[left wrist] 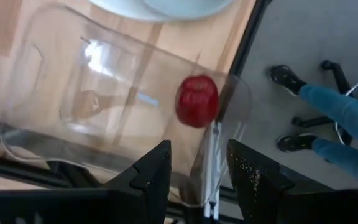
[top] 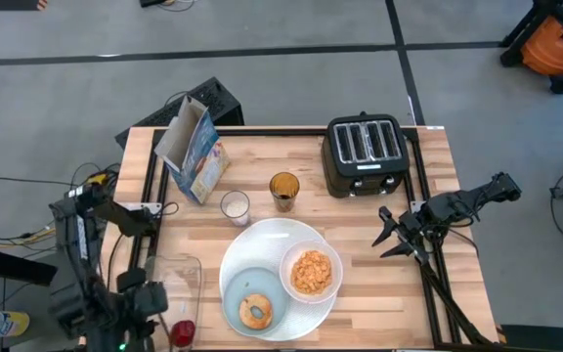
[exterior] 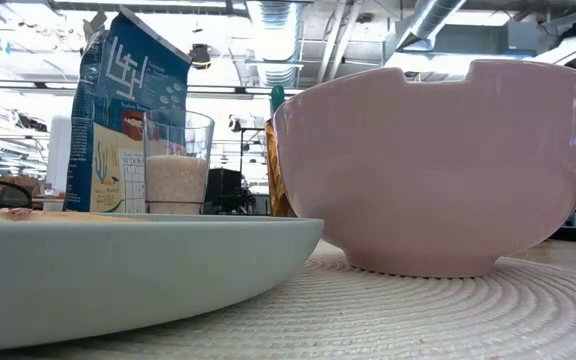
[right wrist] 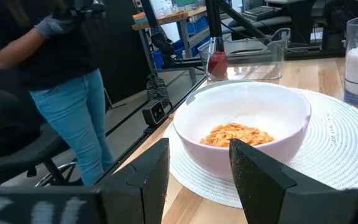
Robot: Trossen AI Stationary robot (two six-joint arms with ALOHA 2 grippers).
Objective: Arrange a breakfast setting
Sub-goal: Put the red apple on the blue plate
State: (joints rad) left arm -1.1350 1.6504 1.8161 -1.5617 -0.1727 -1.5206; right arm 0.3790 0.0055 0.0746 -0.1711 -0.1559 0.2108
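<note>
A red apple (left wrist: 197,101) lies in the near end of a clear plastic tub (top: 174,286) at the table's near left corner. A faint spoon-like shape (left wrist: 87,103) shows inside the tub too. My left gripper (left wrist: 197,180) hangs open above the tub's near end, pointing down, with the apple just beyond its fingertips. The large white plate (top: 262,244), ribbed like a mat, carries the small pale-blue plate (top: 235,291) with the bagel (top: 255,311) and the pale-pink bowl (right wrist: 241,118) of orange flakes (right wrist: 236,134). My right gripper (right wrist: 197,180) waits open at the table's right edge, level and aimed at the bowl.
The blue cereal box (top: 192,152) stands open at the far left. A glass of white grains (top: 235,206) and an amber drink (top: 283,189) stand behind the plate, the black toaster (top: 365,154) at the far right. A person in jeans (right wrist: 73,106) stands beside the table's near left.
</note>
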